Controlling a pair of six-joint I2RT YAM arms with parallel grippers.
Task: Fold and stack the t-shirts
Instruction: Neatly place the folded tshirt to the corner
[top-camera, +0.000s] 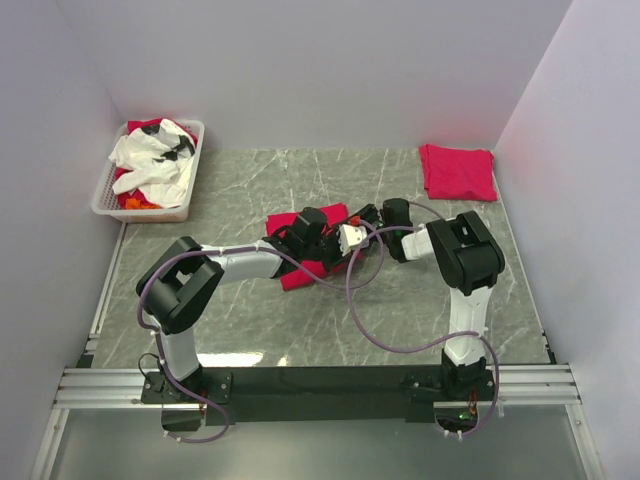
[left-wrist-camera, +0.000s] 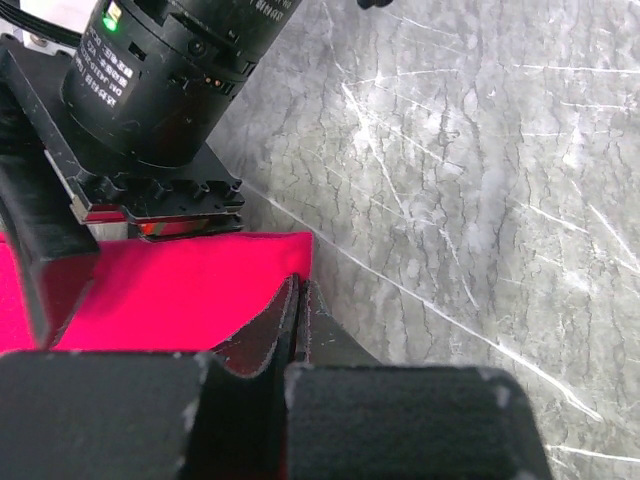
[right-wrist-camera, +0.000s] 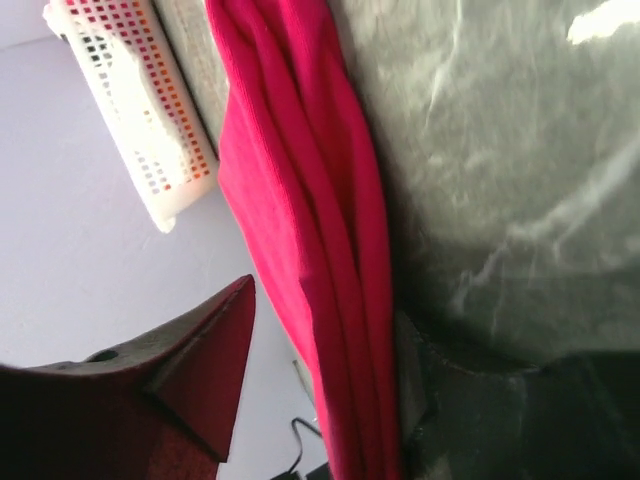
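One red t-shirt (top-camera: 297, 272) lies folded at the middle of the table, partly under both grippers. In the left wrist view its flat corner (left-wrist-camera: 180, 290) reaches just to my left gripper (left-wrist-camera: 297, 300), which is shut, tips resting at the cloth's edge; the edge is pinched between the jaws. My right gripper (right-wrist-camera: 325, 300) stands open around the shirt's layered edge (right-wrist-camera: 300, 200). One finger touches the folds and the other stands apart from them. A second folded t-shirt (top-camera: 457, 171) lies at the back right. In the top view both grippers (top-camera: 330, 240) (top-camera: 358, 222) meet over the middle shirt.
A white slotted basket (top-camera: 108, 195) at the back left holds white and red cloth. The right arm's black wrist body (left-wrist-camera: 160, 80) sits close in front of the left gripper. Cables trail over the marble table (top-camera: 250, 330). Walls close in left, back and right.
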